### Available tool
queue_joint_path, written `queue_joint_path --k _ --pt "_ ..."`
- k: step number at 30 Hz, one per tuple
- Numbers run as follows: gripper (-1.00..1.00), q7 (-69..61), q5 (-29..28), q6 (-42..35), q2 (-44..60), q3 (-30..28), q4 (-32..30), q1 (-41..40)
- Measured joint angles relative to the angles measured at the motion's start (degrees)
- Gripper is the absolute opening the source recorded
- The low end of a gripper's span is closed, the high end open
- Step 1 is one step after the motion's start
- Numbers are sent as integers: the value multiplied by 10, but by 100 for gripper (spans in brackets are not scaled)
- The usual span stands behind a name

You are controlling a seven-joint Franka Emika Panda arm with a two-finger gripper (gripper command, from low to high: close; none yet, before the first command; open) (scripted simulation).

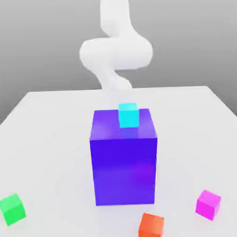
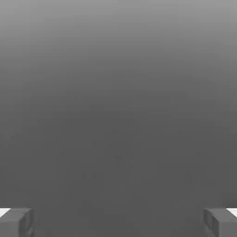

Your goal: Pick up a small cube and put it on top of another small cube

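Observation:
The small magenta cube [image 1: 208,204] rests on the white table near the front, at the exterior view's right. The small green cube [image 1: 12,209] sits near the front at the exterior view's left, far from the magenta one. My white arm [image 1: 115,51] curls up behind the big blue-purple block. In the hand view my gripper [image 2: 118,223] is open: its two grey fingertips [image 2: 16,222] stand wide apart with nothing between them, facing plain grey background.
A tall blue-purple block [image 1: 124,161] stands mid-table between the two small cubes, with a cyan cube [image 1: 128,115] on its top. An orange-red cube [image 1: 151,227] lies at the front edge, left of the magenta cube. The white table [image 1: 48,127] spreads out around the block.

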Motion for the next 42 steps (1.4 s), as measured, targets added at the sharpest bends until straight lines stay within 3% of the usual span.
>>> queue_joint_path --k 14,25,30,31,38,42 --pt "0 -93 -17 123 294 62 -55 80" --pt "0 -142 -62 218 524 100 -98 149" --pt "0 -120 -101 291 628 71 -84 180" --pt "-100 -115 -107 305 646 63 -81 187" --pt "-100 -114 -109 307 649 62 -80 188" --pt "-100 -137 -79 253 580 86 -95 170"
